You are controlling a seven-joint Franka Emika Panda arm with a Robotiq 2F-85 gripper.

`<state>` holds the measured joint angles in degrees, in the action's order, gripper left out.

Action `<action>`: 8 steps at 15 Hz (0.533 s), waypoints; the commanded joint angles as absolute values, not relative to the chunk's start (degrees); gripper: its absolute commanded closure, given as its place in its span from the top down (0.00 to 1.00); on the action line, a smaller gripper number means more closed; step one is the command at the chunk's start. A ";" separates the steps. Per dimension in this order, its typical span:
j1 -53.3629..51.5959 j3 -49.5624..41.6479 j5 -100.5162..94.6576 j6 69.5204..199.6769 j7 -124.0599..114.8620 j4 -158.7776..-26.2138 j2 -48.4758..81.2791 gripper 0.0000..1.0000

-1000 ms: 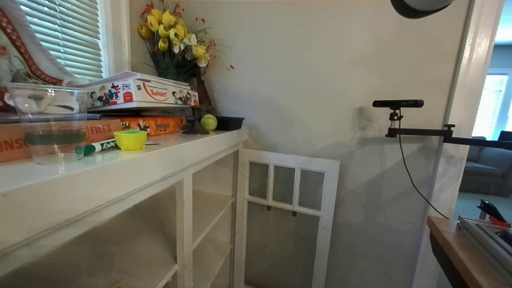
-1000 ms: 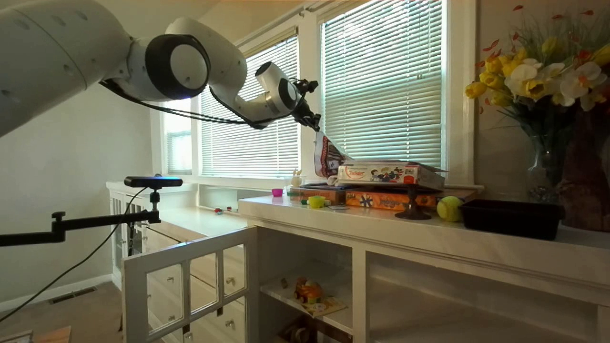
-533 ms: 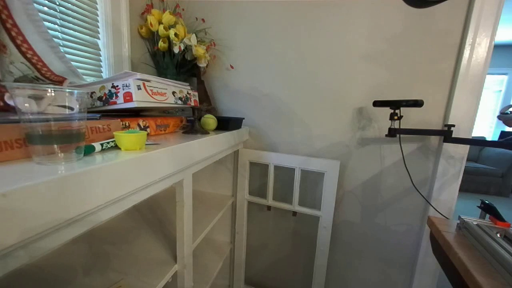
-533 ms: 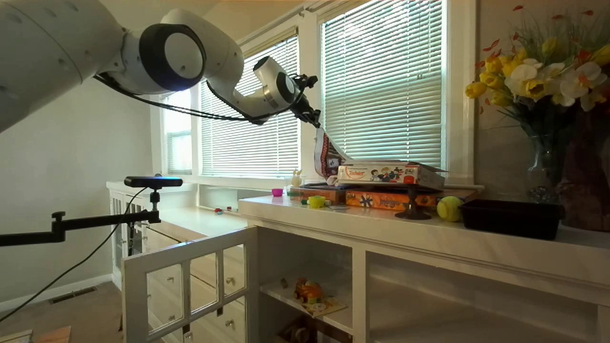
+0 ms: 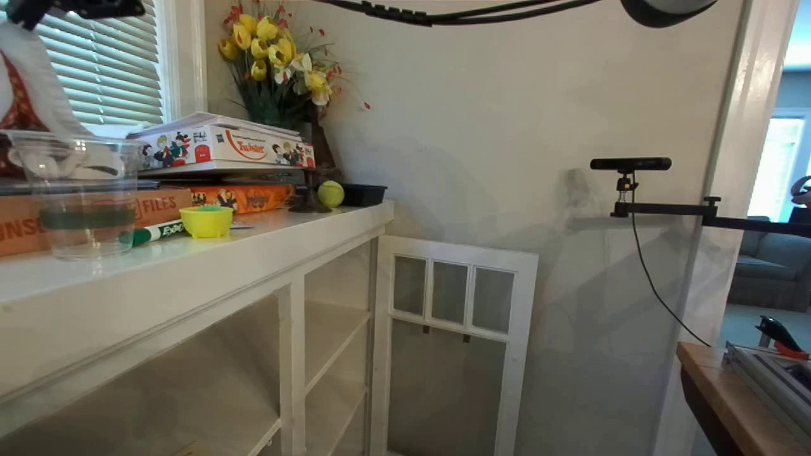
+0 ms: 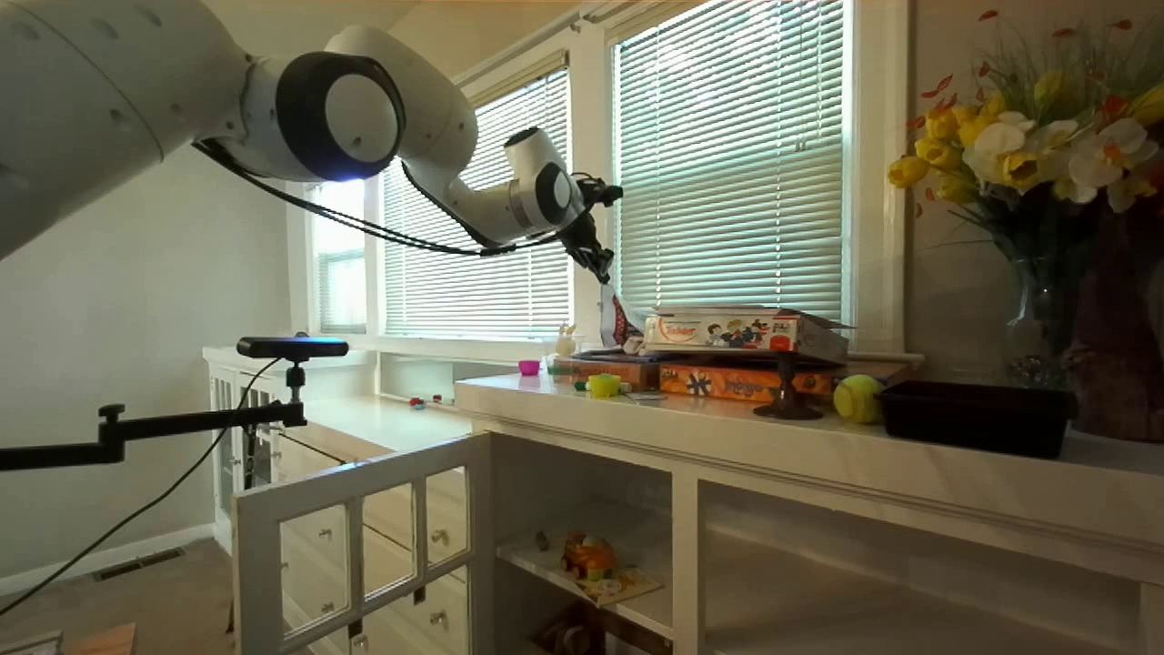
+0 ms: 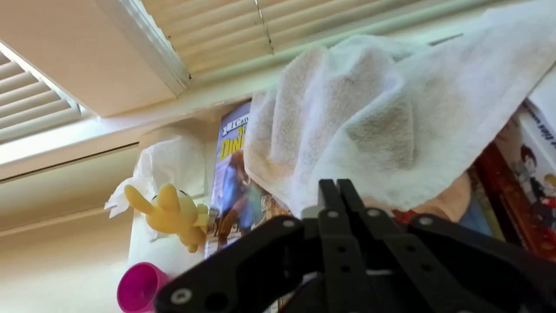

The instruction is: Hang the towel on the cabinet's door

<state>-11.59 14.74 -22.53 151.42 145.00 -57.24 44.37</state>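
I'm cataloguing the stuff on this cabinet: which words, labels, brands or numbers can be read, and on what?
"Twister": white game box.
"EXPO": green-capped marker.
"FILES": orange-brown box; other letters cut off or blurred through the clear cup.
"I Can": book, partly under the towel.
"DIN": same book, cut short by the towel.
Too small or blurred: orange box title, yellow letters above "DIN", white game box's fine print.
No legible numbers.

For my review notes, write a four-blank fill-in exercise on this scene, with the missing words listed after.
1. The gripper holds the towel, whose patterned band is coloured ____.
2. The cabinet's door stands wide ____.
3. The marker beside the yellow cup bears the word ____.
4. The container next to the tennis ball is coloured ____.

Missing words: red; open; EXPO; black.
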 commanded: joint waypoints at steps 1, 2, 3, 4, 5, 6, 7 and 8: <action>-7.87 19.98 -17.49 148.22 148.10 -60.08 42.62 0.01; -6.73 21.86 -16.19 147.42 148.69 -60.60 41.91 0.01; -5.91 23.17 -15.27 146.91 148.86 -60.60 41.79 0.01; -5.06 24.81 -14.20 145.84 149.09 -60.57 41.21 0.01; -4.21 26.58 -13.10 144.56 149.53 -60.56 40.62 0.01; -3.43 28.30 -12.09 143.01 149.85 -60.62 39.79 0.01; -2.86 29.59 -11.48 141.04 149.87 -60.43 38.93 0.01; -2.79 30.07 -11.56 138.17 149.07 -60.21 37.51 0.01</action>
